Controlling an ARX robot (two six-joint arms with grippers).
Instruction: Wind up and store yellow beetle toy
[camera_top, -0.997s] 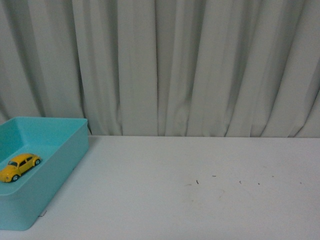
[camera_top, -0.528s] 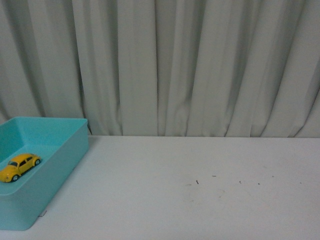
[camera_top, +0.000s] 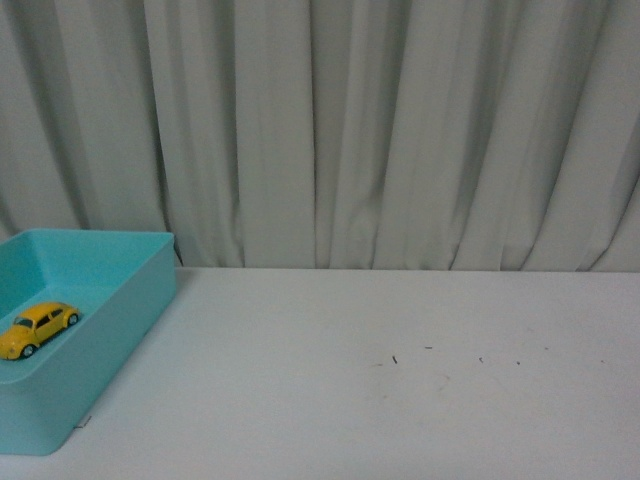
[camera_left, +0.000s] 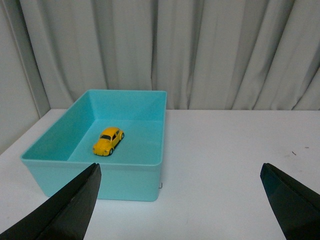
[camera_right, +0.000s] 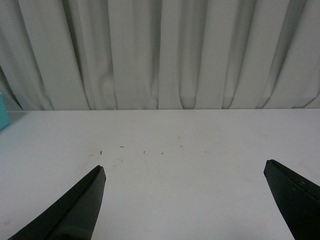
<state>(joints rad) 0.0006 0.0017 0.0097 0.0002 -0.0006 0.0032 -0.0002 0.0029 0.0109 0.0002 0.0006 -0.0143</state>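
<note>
Yellow and glossy, your toy car (camera_left: 108, 140) sits on its wheels on the floor of the smooth turquoise plastic bin (camera_left: 131, 178), so storing looks done. Your left gripper (camera_left: 180, 200) hangs back from the bin, spread wide and empty; your right gripper (camera_right: 185, 200) gapes too, over bare white table (camera_right: 200, 180)

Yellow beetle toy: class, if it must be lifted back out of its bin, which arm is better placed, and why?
Probably the left. Its wrist view faces the yellow beetle toy in the turquoise bin, jaws wide apart; the right wrist view shows mostly bare table.
</note>
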